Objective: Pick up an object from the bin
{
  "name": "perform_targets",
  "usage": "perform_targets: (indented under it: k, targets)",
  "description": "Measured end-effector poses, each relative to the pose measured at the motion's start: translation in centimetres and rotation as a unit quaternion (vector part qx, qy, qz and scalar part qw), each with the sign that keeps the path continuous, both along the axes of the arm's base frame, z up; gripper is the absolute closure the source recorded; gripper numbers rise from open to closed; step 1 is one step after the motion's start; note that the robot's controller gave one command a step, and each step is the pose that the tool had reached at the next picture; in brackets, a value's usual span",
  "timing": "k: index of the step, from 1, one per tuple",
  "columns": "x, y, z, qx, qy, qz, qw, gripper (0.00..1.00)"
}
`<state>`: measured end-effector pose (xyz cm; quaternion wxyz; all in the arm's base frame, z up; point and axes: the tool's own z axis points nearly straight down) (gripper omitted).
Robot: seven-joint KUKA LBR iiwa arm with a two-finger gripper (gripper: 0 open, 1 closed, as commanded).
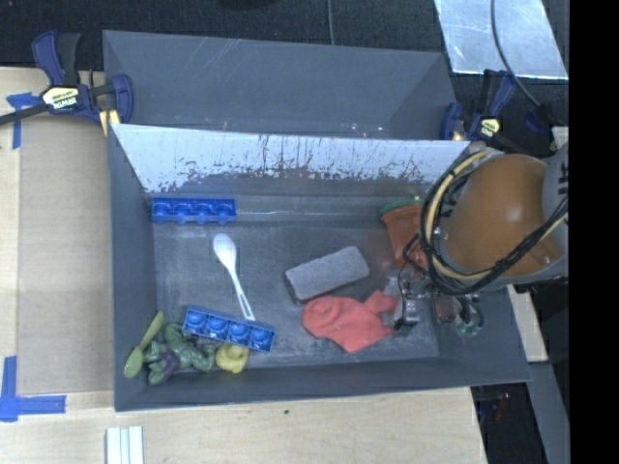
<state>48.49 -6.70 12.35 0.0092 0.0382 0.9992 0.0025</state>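
Note:
My gripper point(407, 308) is low at the right end of the bin floor, mostly hidden beneath the arm's orange cover. It is at the right edge of a crumpled red cloth point(343, 323), touching or just above it. A grey rectangular sponge block point(327, 271) lies just left of the gripper, above the cloth. An orange-brown thing point(398, 225) sits behind the gripper against the right wall, partly hidden by the cover.
A white plastic spoon point(232, 274) lies mid-floor. One blue studded brick point(228, 329) is at the front left, another point(193, 209) at the back left. Green, purple and yellow toy vegetables point(184, 356) are heaped in the front-left corner.

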Motion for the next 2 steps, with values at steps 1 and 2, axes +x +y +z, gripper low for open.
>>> perform_targets:
  k: [1,2]
  targets:
    - [0.1,0.0,1.6,0.000,-0.0015,0.000,1.0000,1.00]
    - [0.0,0.0,5.0,0.000,0.0013,0.000,1.0000,1.00]
